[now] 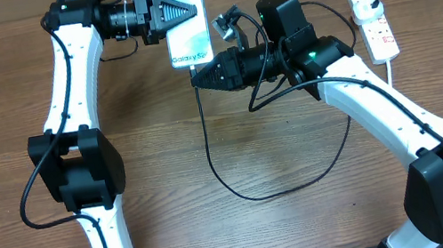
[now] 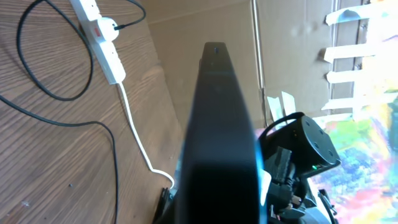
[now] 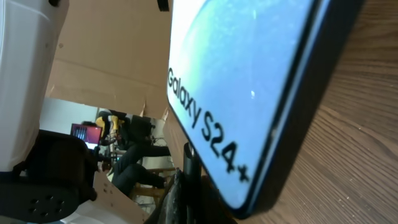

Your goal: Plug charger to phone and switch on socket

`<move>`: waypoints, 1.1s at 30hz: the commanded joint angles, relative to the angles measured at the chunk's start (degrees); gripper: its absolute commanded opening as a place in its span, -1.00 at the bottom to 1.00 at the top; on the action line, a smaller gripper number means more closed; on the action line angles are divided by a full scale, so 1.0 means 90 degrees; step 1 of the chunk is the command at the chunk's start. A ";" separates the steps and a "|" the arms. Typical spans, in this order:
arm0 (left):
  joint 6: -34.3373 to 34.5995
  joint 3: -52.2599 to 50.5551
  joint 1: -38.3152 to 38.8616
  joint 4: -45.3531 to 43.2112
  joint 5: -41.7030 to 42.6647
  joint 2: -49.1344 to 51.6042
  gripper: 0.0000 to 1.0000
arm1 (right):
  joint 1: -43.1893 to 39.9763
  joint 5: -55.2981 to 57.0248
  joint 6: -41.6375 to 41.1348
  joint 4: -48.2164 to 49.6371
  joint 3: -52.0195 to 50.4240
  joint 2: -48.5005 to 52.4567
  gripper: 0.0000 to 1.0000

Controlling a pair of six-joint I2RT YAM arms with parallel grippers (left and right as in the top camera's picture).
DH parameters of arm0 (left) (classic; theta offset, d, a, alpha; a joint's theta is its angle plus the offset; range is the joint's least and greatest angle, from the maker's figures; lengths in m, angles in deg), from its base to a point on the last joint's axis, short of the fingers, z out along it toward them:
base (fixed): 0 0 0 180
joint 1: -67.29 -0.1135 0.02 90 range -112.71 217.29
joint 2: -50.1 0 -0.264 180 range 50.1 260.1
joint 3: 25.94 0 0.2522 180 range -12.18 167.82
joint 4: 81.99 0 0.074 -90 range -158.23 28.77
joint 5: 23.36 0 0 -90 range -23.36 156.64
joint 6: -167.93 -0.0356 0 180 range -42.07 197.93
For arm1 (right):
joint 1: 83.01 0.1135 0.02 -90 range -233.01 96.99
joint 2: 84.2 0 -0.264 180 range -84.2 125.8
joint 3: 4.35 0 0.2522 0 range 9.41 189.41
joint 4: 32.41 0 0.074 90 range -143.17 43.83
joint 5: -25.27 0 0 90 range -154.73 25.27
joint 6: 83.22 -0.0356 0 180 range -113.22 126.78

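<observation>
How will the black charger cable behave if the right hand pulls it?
Probably floppy: the charger cable lies in a loose loop on the table, so it should bend and trail. Likely light, being thin. That slack suggests the socket wouldn't be dragged at first.

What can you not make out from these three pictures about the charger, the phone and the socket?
1. Whether the charger tip sits in the phone port: overhead, the tip is too small to tell; right wrist view, the phone's screen hides the port.
2. The socket switch position: too small overhead and in the left wrist view.
3. The left gripper fingers: left wrist view, the phone's dark edge blocks them.
</observation>
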 commanded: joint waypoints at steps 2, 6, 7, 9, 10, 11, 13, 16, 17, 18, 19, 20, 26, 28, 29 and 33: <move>0.0024 0.0044 -0.0029 -0.0085 0.0670 -0.0117 -0.92 | 0.0000 -0.0117 -0.0022 0.0090 -0.0034 0.0034 -0.92; 0.0024 0.0044 -0.0029 -0.0083 0.0670 -0.0114 -0.92 | -0.0027 -0.0124 -0.0022 0.0095 -0.0034 0.0034 -0.92; 0.0024 0.0044 -0.0029 -0.0083 0.0670 -0.0114 -0.91 | -0.0041 -0.0121 -0.0019 0.0097 -0.0034 0.0034 -0.92; 0.0024 0.0044 -0.0029 -0.0080 0.0670 -0.0114 -0.92 | -0.0075 -0.0155 -0.0019 0.0131 -0.0034 0.0034 -0.92; 0.0024 0.0044 -0.0029 -0.0078 0.0670 -0.0117 -0.92 | -0.0107 -0.0226 -0.0017 0.0182 -0.0034 0.0034 -0.92; 0.0024 0.0044 -0.0029 -0.0080 0.0670 -0.0114 -0.92 | -0.0131 -0.0318 -0.0017 0.0260 -0.0034 0.0034 -0.92; 0.0024 0.0044 -0.0029 -0.0080 0.0670 -0.0114 -0.92 | -0.0180 -0.0491 -0.0017 0.0423 -0.0034 0.0034 -0.92; 0.0024 0.0044 -0.0029 -0.0083 0.0670 -0.0114 -0.91 | -0.0199 -0.0612 -0.0017 0.0474 -0.0034 0.0034 -0.92; 0.0032 0.0044 -0.0034 -0.0087 0.0668 -0.0114 -0.91 | -0.0197 -0.0644 -0.0007 0.0454 -0.0034 0.0034 -0.92; 0.0051 0.0044 -0.0039 -0.0112 0.0668 -0.0114 -0.91 | -0.0199 -0.0648 0.0012 0.0415 -0.0034 0.0034 -0.92; 0.0117 0.0044 -0.0053 -0.0170 0.0665 -0.0114 -0.92 | -0.0192 -0.0651 0.0041 0.0364 -0.0034 0.0034 -0.92; 0.0231 0.0044 -0.0070 -0.0265 0.0668 -0.0114 -0.92 | -0.0177 -0.0651 0.0090 0.0313 -0.0034 0.0034 -0.92; 0.1076 0.0044 -0.0189 -0.0906 0.0665 -0.0114 -0.92 | -0.0138 -0.0663 0.0325 0.0034 -0.0034 0.0034 -0.92; 0.1149 0.0044 -0.0194 -0.0962 0.0665 -0.0117 -0.91 | -0.0138 -0.0697 0.0323 0.0061 -0.0034 0.0034 -0.92; 0.1156 0.0044 -0.0194 -0.0959 0.0668 -0.0114 -0.91 | -0.0138 -0.0697 0.0325 0.0066 -0.0034 0.0034 -0.92; 0.1158 0.0044 -0.0194 -0.0959 0.0665 -0.0114 -0.92 | -0.0138 -0.0697 0.0323 0.0134 -0.0034 0.0034 -0.92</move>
